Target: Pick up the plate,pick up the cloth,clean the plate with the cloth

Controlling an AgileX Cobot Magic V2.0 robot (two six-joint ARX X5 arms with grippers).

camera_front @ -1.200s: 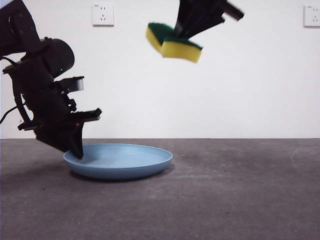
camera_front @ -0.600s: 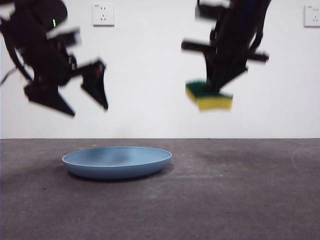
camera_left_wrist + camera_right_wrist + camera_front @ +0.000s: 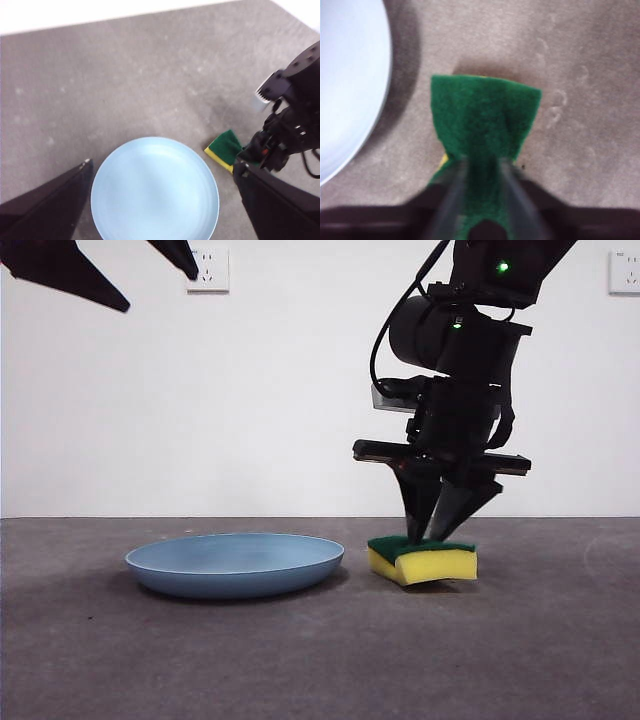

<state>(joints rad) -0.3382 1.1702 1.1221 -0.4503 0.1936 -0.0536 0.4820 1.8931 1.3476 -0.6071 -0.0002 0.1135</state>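
One plate (image 3: 235, 564), one sponge (image 3: 422, 560), two hands in our count. Right hand (image 3: 437, 532) releases sponge, green layer up, sponge resting on desk (image 3: 320, 660) directly below it. Plate flat beside sponge. Left hand (image 3: 160, 200) spread wide, empty, high above plate.

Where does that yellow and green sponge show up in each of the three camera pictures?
Front view: the sponge lies on the table right of centre, under the right gripper, whose fingers release it.
Left wrist view: only a green and yellow corner shows at the right, beside the other arm.
Right wrist view: its green top fills the centre, under the parting fingers.
Shared landmark: the plate lies close beside it in every view.
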